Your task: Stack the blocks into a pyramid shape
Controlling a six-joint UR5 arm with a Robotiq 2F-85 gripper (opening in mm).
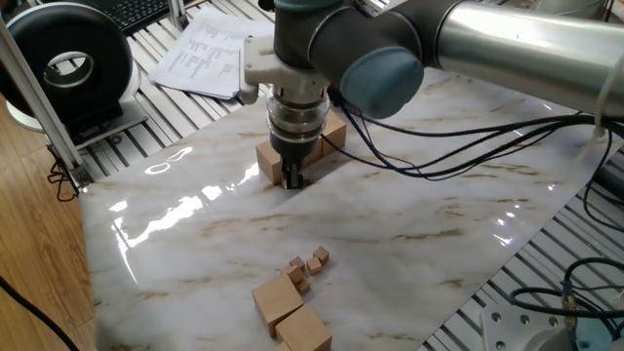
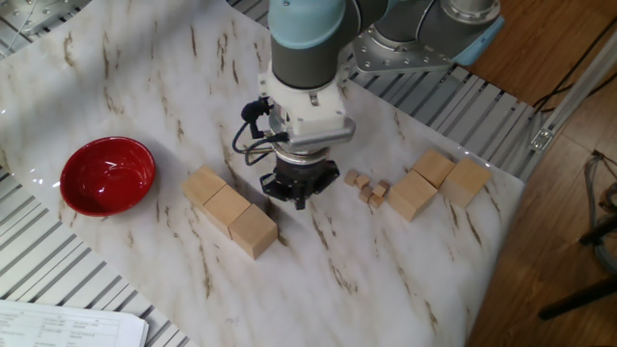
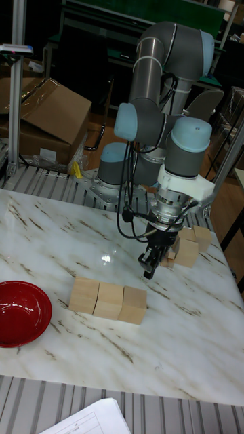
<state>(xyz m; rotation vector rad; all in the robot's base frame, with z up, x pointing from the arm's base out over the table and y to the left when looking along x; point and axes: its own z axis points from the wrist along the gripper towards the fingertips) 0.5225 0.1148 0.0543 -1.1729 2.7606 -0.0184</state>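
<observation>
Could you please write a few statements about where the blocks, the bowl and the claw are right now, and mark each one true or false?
1. Three blocks sit in a row, touching. True.
2. A block already rests on top of that row. False: the row is a single layer.
3. The red bowl holds a block. False: nothing shows inside it.
4. The claw carries a large block. False: no block is in it, though whether it is open is unclear.
5. Tiny cubes lie beside the other large blocks. True.
</observation>
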